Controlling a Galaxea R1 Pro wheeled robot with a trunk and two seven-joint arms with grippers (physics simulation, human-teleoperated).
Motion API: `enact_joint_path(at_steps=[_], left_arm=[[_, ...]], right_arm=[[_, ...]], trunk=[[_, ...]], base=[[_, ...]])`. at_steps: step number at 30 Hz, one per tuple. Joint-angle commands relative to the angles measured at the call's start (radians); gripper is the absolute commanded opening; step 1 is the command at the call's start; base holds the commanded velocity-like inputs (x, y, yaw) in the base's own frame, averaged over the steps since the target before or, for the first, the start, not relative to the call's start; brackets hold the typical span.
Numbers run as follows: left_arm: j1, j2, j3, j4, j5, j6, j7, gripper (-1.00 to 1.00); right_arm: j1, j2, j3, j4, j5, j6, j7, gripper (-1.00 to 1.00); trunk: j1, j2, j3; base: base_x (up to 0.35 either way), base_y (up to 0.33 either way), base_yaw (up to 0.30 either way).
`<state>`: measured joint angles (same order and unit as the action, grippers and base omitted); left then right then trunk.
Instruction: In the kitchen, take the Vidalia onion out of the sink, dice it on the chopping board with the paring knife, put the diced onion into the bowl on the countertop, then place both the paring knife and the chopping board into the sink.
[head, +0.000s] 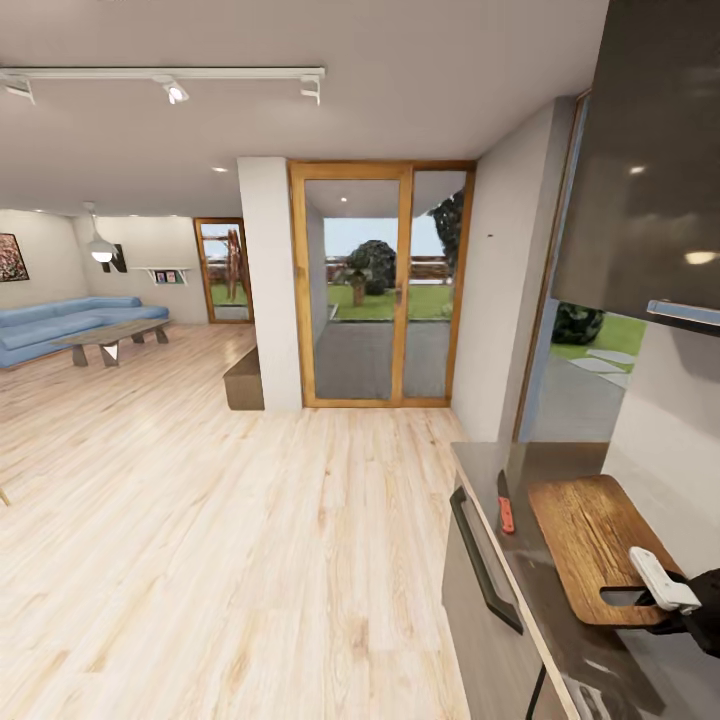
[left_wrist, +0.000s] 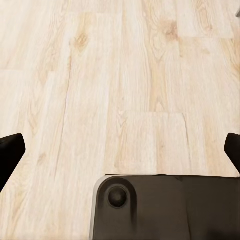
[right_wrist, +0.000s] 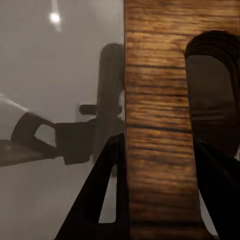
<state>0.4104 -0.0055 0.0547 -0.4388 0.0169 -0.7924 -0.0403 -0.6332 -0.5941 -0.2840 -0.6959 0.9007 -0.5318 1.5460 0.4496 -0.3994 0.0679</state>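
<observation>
Chopping board (head: 590, 540) on glossy, perhaps wet countertop (head: 560, 625)

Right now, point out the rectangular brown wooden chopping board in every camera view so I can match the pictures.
Head view: chopping board lies lower right on the dark grey countertop, right gripper at its handle end.
Left wrist view: not in it; light wood floor.
Right wrist view: board runs between the fingers.
Shared landmark: the board's handle hole.

Light wood floor (left_wrist: 125, 85) w/ visible grain. Dark rounded robot part (left_wrist: 165, 207) at frame edge. Left gripper (left_wrist: 120, 150) fingertips (left_wrist: 10, 150) black, set wide apart, nothing btwn.
</observation>
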Motion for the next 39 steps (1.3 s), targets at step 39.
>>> enact_joint_path(at_steps=[39], left_arm=[[0.001, -0.001, 0.002, -0.001, 0.001, -0.001, -0.006, 1.0]], right_arm=[[0.0, 0.014, 0.008, 0.095, -0.023, -0.053, -0.037, -1.0]], trunk=[[0.0, -0.001, 0.0]], base=[[0.0, 0.0, 0.0]])
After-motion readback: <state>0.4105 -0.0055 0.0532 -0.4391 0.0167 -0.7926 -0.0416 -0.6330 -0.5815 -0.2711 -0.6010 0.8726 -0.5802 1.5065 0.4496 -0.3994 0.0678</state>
